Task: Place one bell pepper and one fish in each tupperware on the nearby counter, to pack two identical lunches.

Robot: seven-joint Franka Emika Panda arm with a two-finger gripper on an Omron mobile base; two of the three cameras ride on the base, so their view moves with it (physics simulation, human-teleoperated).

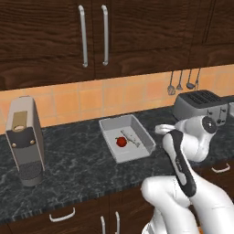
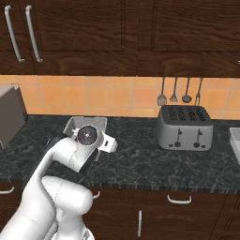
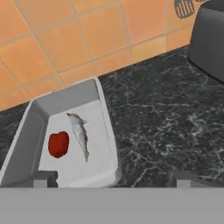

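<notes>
A light-grey tupperware (image 1: 147,137) lies on the black speckled counter (image 1: 77,169). Inside it, a red bell pepper (image 1: 121,141) rests beside a slim silver fish (image 1: 131,138). In the hand view the bell pepper (image 3: 58,144) lies left of the fish (image 3: 80,134) on the tupperware (image 3: 30,127) floor. My gripper (image 3: 113,178) hovers over the tub's near corner, open, with nothing between its fingertips (image 3: 43,178). In the right base view the arm covers most of the tupperware (image 2: 75,123). A second light-grey tub (image 2: 235,140) peeks in at the right edge.
A grey slotted toaster (image 2: 183,126) stands to the right of the tupperware, with utensils (image 2: 180,93) hanging on the tiled wall above it. A tall grey coffee machine (image 1: 25,139) stands at the left. Dark wood cabinets hang overhead.
</notes>
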